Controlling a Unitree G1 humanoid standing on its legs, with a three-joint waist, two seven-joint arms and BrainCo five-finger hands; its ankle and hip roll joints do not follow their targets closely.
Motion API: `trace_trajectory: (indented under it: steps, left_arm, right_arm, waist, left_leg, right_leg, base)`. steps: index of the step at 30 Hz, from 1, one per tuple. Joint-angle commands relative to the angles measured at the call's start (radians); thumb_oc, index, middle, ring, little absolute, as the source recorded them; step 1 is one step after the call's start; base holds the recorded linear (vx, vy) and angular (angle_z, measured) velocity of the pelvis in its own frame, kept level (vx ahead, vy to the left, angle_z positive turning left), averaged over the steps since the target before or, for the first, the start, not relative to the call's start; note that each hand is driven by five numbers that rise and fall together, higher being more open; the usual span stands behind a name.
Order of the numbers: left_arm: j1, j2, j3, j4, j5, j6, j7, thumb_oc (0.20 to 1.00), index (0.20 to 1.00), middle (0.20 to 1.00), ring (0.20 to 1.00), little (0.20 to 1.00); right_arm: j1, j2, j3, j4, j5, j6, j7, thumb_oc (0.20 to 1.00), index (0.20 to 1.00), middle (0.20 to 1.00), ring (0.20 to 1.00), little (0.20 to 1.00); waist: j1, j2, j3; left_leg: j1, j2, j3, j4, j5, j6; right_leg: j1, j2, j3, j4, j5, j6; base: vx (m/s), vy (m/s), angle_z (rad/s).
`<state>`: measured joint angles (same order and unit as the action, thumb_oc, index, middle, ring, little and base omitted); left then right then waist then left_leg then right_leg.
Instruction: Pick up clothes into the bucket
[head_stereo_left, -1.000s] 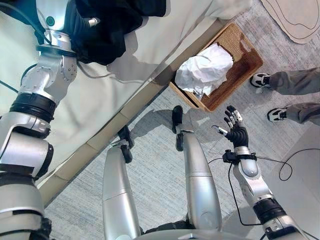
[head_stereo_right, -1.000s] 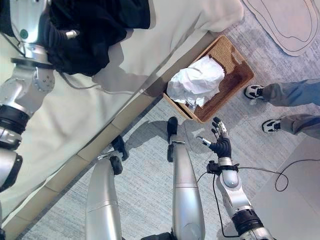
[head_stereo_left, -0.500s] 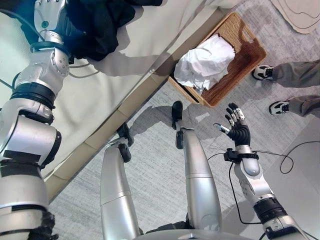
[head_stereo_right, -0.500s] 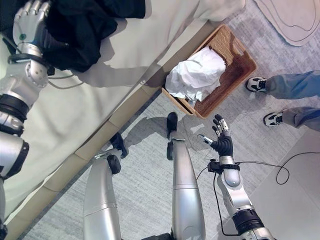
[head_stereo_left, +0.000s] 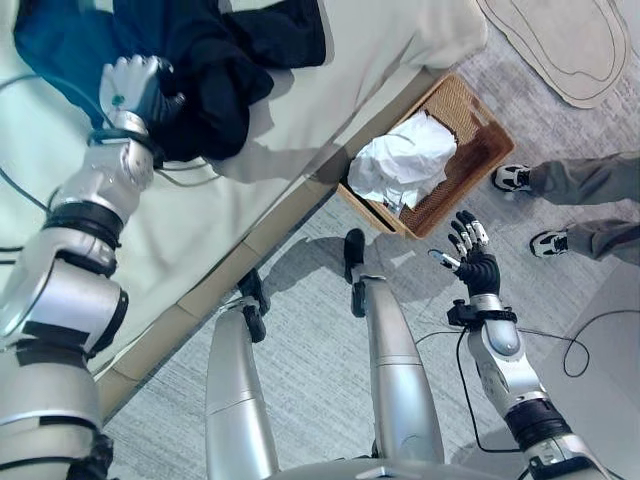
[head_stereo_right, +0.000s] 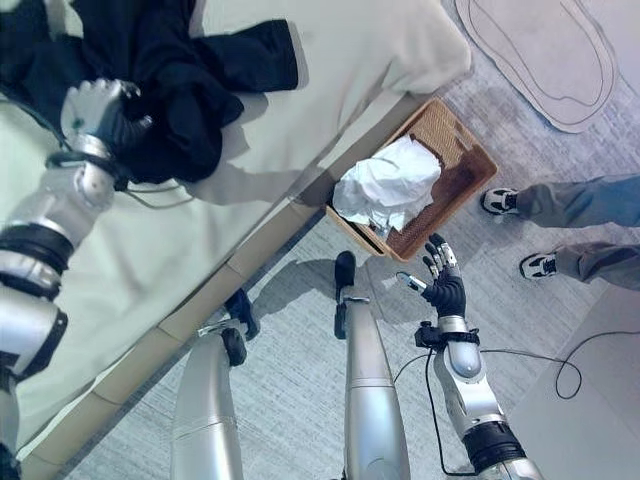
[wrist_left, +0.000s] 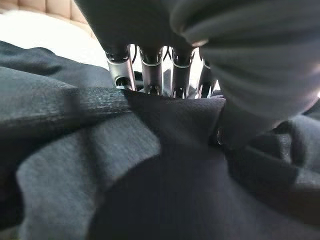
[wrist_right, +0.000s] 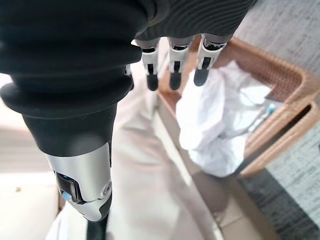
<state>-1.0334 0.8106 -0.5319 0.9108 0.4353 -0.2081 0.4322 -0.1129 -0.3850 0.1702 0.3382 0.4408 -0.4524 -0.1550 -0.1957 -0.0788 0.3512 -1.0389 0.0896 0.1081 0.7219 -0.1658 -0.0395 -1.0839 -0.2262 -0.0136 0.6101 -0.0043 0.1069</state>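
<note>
A black garment (head_stereo_left: 235, 55) lies crumpled on the pale bed (head_stereo_left: 190, 225). My left hand (head_stereo_left: 135, 88) rests on its near edge with the fingers (wrist_left: 148, 70) curled into the dark cloth (wrist_left: 150, 175). A wicker basket (head_stereo_left: 485, 140) stands on the floor against the bed's side, with a white cloth (head_stereo_left: 400, 165) heaped in its near end. My right hand (head_stereo_left: 476, 262) hovers over the carpet just short of the basket, fingers (wrist_right: 172, 65) straight and spread, holding nothing. The right wrist view looks past them at the basket (wrist_right: 295, 95) and the white cloth (wrist_right: 220, 125).
A person's legs and shoes (head_stereo_left: 560, 200) stand on the carpet right of the basket. A light rug (head_stereo_left: 560, 45) lies at the far right. The bed's padded edge (head_stereo_left: 280, 215) runs diagonally between me and the mattress.
The camera has tilted, so more of the bed and garment shows. My left hand stays on the black garment and sits slightly nearer to me. The right hand has barely moved.
</note>
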Motion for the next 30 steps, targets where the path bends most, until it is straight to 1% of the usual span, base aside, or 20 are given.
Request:
trace_trajectory:
  steps: [1,3,5,6,7,8,10,11,12,14,15,18,19,20,23,25,27,28,29,30]
  left_arm:
    - [0.199,-0.024,0.173,-0.257,-0.081,-0.104,-0.015,0.2,0.2,0.2,0.2,0.2]
    - [0.252,-0.046,0.205,-0.308,-0.089,-0.117,-0.022,0.2,0.2,0.2,0.2,0.2]
    - [0.375,-0.092,0.243,-0.453,-0.095,-0.157,-0.053,0.2,0.2,0.2,0.2,0.2]
    - [0.379,-0.092,0.246,-0.456,-0.095,-0.156,-0.054,0.2,0.2,0.2,0.2,0.2]
    - [0.438,-0.118,0.253,-0.525,-0.103,-0.179,-0.071,0.2,0.2,0.2,0.2,0.2]
    - [0.44,-0.118,0.256,-0.527,-0.103,-0.178,-0.072,0.2,0.2,0.2,0.2,0.2]
    - [0.521,-0.145,0.282,-0.647,-0.14,-0.215,-0.105,0.2,0.2,0.2,0.2,0.2]
    - [0.525,-0.144,0.286,-0.652,-0.141,-0.213,-0.108,0.2,0.2,0.2,0.2,0.2]
    - [0.554,-0.156,0.293,-0.691,-0.172,-0.229,-0.12,0.2,0.2,0.2,0.2,0.2]
    - [0.61,-0.171,0.307,-0.773,-0.214,-0.258,-0.15,0.2,0.2,0.2,0.2,0.2]
    - [0.611,-0.17,0.31,-0.776,-0.215,-0.257,-0.152,0.2,0.2,0.2,0.2,0.2]
    - [0.642,-0.148,0.313,-0.858,-0.254,-0.279,-0.207,0.2,0.2,0.2,0.2,0.2]
    - [0.643,-0.132,0.3,-0.899,-0.29,-0.288,-0.237,0.2,0.2,0.2,0.2,0.2]
    - [0.645,-0.131,0.302,-0.902,-0.293,-0.287,-0.239,0.2,0.2,0.2,0.2,0.2]
    - [0.648,-0.071,0.274,-0.962,-0.413,-0.324,-0.325,0.2,0.2,0.2,0.2,0.2]
    - [0.653,-0.046,0.268,-0.978,-0.441,-0.33,-0.35,0.2,0.2,0.2,0.2,0.2]
    - [0.648,0.012,0.243,-1.025,-0.513,-0.349,-0.419,0.2,0.2,0.2,0.2,0.2]
    - [0.656,0.059,0.233,-1.054,-0.567,-0.358,-0.463,0.2,0.2,0.2,0.2,0.2]
    - [0.658,0.059,0.236,-1.055,-0.57,-0.358,-0.467,0.2,0.2,0.2,0.2,0.2]
    - [0.652,0.097,0.215,-1.07,-0.604,-0.362,-0.505,0.2,0.2,0.2,0.2,0.2]
  right_arm:
    - [-0.018,-0.042,-0.083,-0.048,-0.06,-0.036,-0.059,1.0,1.0,1.0,1.0,1.0]
    - [-0.035,-0.046,-0.09,-0.043,-0.078,-0.033,-0.073,1.0,1.0,1.0,1.0,1.0]
    - [-0.1,-0.066,-0.108,-0.029,-0.154,-0.018,-0.121,1.0,1.0,1.0,1.0,1.0]
    - [-0.1,-0.067,-0.106,-0.029,-0.155,-0.018,-0.121,1.0,1.0,1.0,1.0,1.0]
    - [-0.142,-0.083,-0.102,-0.032,-0.219,-0.003,-0.147,1.0,1.0,1.0,1.0,1.0]
    - [-0.143,-0.083,-0.1,-0.032,-0.22,-0.003,-0.148,1.0,1.0,1.0,1.0,1.0]
    - [-0.181,-0.108,-0.082,-0.043,-0.32,0.023,-0.164,1.0,1.0,1.0,1.0,1.0]
    - [-0.181,-0.108,-0.08,-0.043,-0.321,0.023,-0.165,1.0,1.0,1.0,1.0,1.0]
    - [-0.195,-0.112,-0.067,-0.033,-0.346,0.031,-0.165,1.0,1.0,1.0,1.0,1.0]
    - [-0.219,-0.118,-0.019,-0.02,-0.416,0.057,-0.15,1.0,1.0,1.0,1.0,1.0]
    - [-0.221,-0.118,-0.018,-0.02,-0.417,0.057,-0.151,1.0,1.0,1.0,1.0,1.0]
    - [-0.267,-0.154,0.06,-0.01,-0.522,0.083,-0.123,1.0,1.0,1.0,1.0,1.0]
    - [-0.295,-0.163,0.107,-0.026,-0.516,0.08,-0.092,1.0,1.0,1.0,1.0,1.0]
    - [-0.295,-0.162,0.108,-0.026,-0.515,0.081,-0.091,1.0,1.0,1.0,1.0,1.0]
    - [-0.319,-0.181,0.168,-0.102,-0.483,0.065,-0.014,1.0,1.0,1.0,1.0,1.0]
    - [-0.321,-0.187,0.18,-0.114,-0.483,0.061,-0.003,1.0,1.0,1.0,1.0,1.0]
    - [-0.354,-0.229,0.253,-0.148,-0.496,0.048,0.058,1.0,1.0,1.0,1.0,1.0]
    - [-0.371,-0.27,0.299,-0.191,-0.481,0.04,0.113,1.0,1.0,1.0,1.0,1.0]
    - [-0.371,-0.271,0.3,-0.192,-0.479,0.041,0.115,1.0,1.0,1.0,1.0,1.0]
    - [-0.382,-0.289,0.337,-0.21,-0.438,0.039,0.162,1.0,1.0,1.0,1.0,1.0]
  waist:
    - [0.014,0.038,-0.001]
    - [0.02,0.039,0.002]
    - [0.05,0.045,-0.004]
    - [0.049,0.045,0.0]
    - [0.069,0.047,-0.005]
    - [0.068,0.047,0.0]
    - [0.094,0.048,-0.008]
    - [0.092,0.048,-0.003]
    - [0.1,0.046,-0.01]
    - [0.123,0.048,-0.019]
    - [0.12,0.047,-0.018]
    - [0.14,0.049,-0.041]
    - [0.15,0.05,-0.063]
    - [0.148,0.049,-0.061]
    - [0.158,0.052,-0.092]
    - [0.157,0.051,-0.105]
    - [0.161,0.052,-0.136]
    - [0.167,0.051,-0.158]
    - [0.166,0.052,-0.156]
    - [0.169,0.052,-0.176]
  left_leg:
    - [0.076,0.005,-0.067,-0.125,0.09,-0.033]
    - [0.114,0.0,-0.069,-0.149,0.094,-0.034]
    - [0.215,-0.013,-0.071,-0.218,0.104,-0.036]
    - [0.221,-0.013,-0.072,-0.221,0.105,-0.036]
    - [0.287,-0.019,-0.079,-0.266,0.113,-0.037]
    - [0.295,-0.02,-0.079,-0.27,0.115,-0.037]
    - [0.385,-0.028,-0.087,-0.332,0.128,-0.038]
    - [0.393,-0.029,-0.088,-0.336,0.129,-0.038]
    - [0.424,-0.035,-0.096,-0.367,0.145,-0.038]
    - [0.509,-0.03,-0.102,-0.417,0.15,-0.041]
    - [0.511,-0.033,-0.102,-0.424,0.158,-0.04]
    - [0.602,-0.024,-0.105,-0.495,0.175,-0.046]
    - [0.647,-0.021,-0.105,-0.53,0.188,-0.052]
    - [0.653,-0.022,-0.106,-0.537,0.191,-0.052]
    - [0.743,-0.012,-0.106,-0.612,0.209,-0.062]
    - [0.761,-0.012,-0.106,-0.634,0.221,-0.063]
    - [0.825,-0.008,-0.106,-0.692,0.236,-0.067]
    - [0.853,-0.005,-0.103,-0.715,0.243,-0.071]
    - [0.857,-0.004,-0.103,-0.718,0.245,-0.071]
    - [0.885,-0.001,-0.1,-0.734,0.245,-0.073]
  right_leg:
    - [0.141,-0.064,0.007,-0.194,0.11,0.105]
    - [0.18,-0.069,-0.001,-0.211,0.112,0.105]
    - [0.281,-0.08,-0.021,-0.256,0.117,0.109]
    - [0.287,-0.08,-0.022,-0.259,0.117,0.109]
    - [0.354,-0.087,-0.038,-0.288,0.12,0.11]
    - [0.362,-0.087,-0.039,-0.292,0.121,0.11]
    - [0.467,-0.092,-0.067,-0.345,0.125,0.112]
    - [0.475,-0.092,-0.069,-0.348,0.126,0.112]
    - [0.512,-0.096,-0.08,-0.375,0.134,0.112]
    - [0.607,-0.095,-0.103,-0.416,0.132,0.115]
    - [0.609,-0.097,-0.104,-0.422,0.139,0.115]
    - [0.7,-0.09,-0.13,-0.471,0.142,0.118]
    - [0.746,-0.086,-0.143,-0.496,0.142,0.12]
    - [0.752,-0.086,-0.145,-0.501,0.144,0.12]
    - [0.829,-0.073,-0.163,-0.536,0.142,0.124]
    - [0.843,-0.072,-0.171,-0.548,0.147,0.124]
    - [0.895,-0.059,-0.183,-0.577,0.148,0.122]
    - [0.918,-0.054,-0.191,-0.59,0.147,0.122]
    - [0.921,-0.053,-0.191,-0.591,0.147,0.122]
    - [0.945,-0.049,-0.199,-0.599,0.144,0.122]
  base:
    - [0.03,0.023,0.24]
    - [0.03,0.002,0.19]
    - [0.07,-0.007,0.12]
    - [0.09,-0.009,0.14]
    - [0.05,-0.012,0.14]
    - [0.08,-0.021,0.17]
    - [0.08,-0.042,0.17]
    - [0.08,-0.047,0.2]
    - [0.07,-0.03,0.2]
    - [0.12,-0.047,0.16]
    - [0.12,-0.045,0.09]
    - [0.12,-0.038,0.08]
    - [0.13,-0.04,0.08]
    - [0.13,-0.044,0.04]
    - [0.13,-0.035,0.03]
    - [0.12,-0.017,0.04]
    - [0.17,-0.036,0.03]
    - [0.11,-0.033,0.06]
    - [0.16,-0.047,0.07]
    - [0.08,-0.026,0.06]
